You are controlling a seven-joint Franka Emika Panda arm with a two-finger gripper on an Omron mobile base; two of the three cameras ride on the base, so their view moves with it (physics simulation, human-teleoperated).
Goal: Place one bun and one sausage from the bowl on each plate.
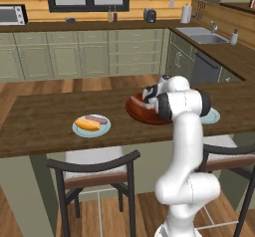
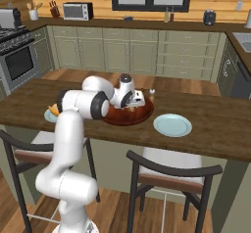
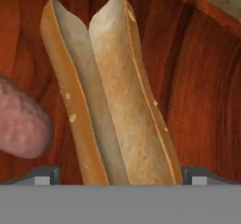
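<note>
On the left sits a plate (image 1: 91,129) already loaded with a bun (image 1: 87,125) and sausage (image 1: 96,119), then the wooden bowl (image 2: 142,114) mid-counter with the gripper (image 3: 117,173) down inside, fingers spread wide around a split bun (image 3: 110,100), a sausage (image 3: 21,124) beside it, and the bare blue plate (image 2: 172,125) furthest right

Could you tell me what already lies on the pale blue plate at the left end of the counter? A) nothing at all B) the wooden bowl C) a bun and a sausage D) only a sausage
C: in the left base view the left plate carries a bun with a sausage beside it.
</note>
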